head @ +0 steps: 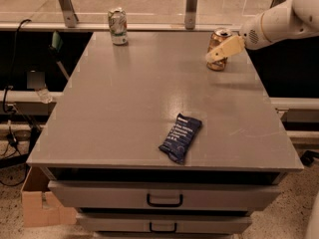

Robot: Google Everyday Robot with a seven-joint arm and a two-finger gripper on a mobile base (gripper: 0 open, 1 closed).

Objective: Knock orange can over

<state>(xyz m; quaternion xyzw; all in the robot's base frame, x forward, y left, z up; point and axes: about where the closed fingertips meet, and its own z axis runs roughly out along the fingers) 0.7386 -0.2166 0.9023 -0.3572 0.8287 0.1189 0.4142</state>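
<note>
Orange-copper, shiny aluminium drink can (217, 64) stands upright near the far right corner of the grey metal drawer table (149, 93). Over that same corner the robot's cream-coloured gripper (213, 55) reaches across the can's front, and whether it is spread or closed cannot be told.

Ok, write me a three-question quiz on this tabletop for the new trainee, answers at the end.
1. Fill in: the silver-white can stands at the table's far ___ corner.
2. True or false: the orange can lies on its side.
3. The gripper is: A at the orange can, B over the dark blue packet, C beside the silver-white can.
Key: 1 left. 2 false, it stands upright. 3 A; the dark blue packet lies apart, near the front edge.
</note>
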